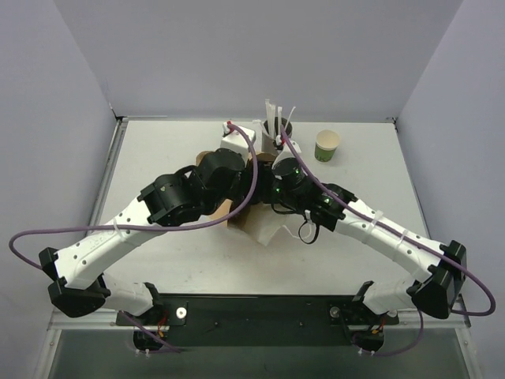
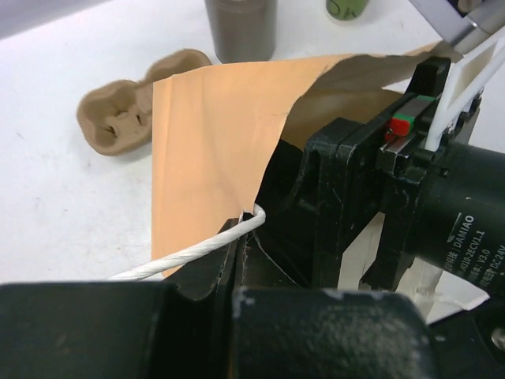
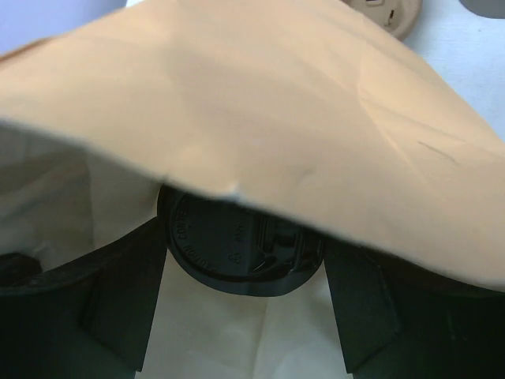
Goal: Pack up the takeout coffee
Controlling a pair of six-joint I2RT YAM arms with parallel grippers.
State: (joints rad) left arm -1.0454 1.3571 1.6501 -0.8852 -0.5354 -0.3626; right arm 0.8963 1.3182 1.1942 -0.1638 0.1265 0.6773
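Seating the small green paper cup with round black plastic lid [image 3: 237, 245] inside the brown paper bag [image 2: 209, 134] is judged the step in hand. The cup is grasped at its lid by the right pincer [image 3: 241, 264], within the bag mouth, near the middle of the white surface [image 1: 379, 181]. The left pincer [image 2: 248, 229] is clenched on the white cord handle [image 2: 181, 254]. The mouth should be held wide and the cup released only when bottomed. The lidless green cup [image 1: 327, 146], at 2 o'clock of the bag, is to be ignored.
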